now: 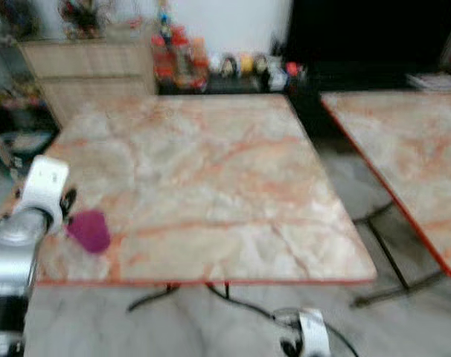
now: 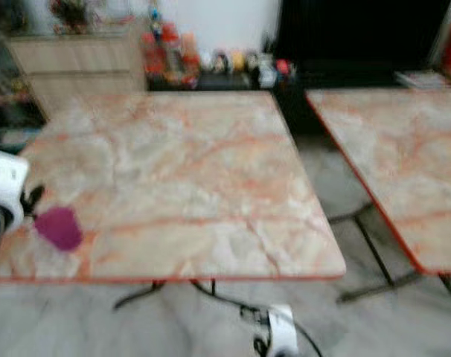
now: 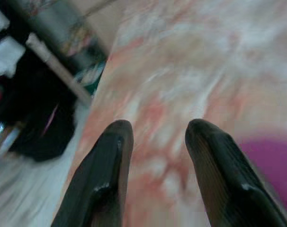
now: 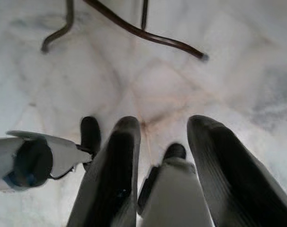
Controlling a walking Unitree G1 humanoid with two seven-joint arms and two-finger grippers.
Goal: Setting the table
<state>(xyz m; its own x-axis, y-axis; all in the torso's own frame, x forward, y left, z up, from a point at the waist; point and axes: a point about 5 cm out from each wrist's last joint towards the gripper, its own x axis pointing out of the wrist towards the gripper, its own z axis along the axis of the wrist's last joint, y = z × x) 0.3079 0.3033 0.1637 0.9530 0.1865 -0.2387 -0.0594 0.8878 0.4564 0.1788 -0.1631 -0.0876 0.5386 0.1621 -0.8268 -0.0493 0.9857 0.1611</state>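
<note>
Left gripper [image 3: 155, 137] open beside purple cup [image 1: 88, 230], table [image 1: 210, 171].

2 marble-topped tables [image 1: 210, 178] on pale marble floor [image 4: 191, 85].

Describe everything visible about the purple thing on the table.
The purple thing is a small, blurred, magenta cup, one solid colour; its material cannot be told. It lies on the marble-look table near the front left corner, close to the red edge. The left gripper is open beside it, not holding it.
</note>
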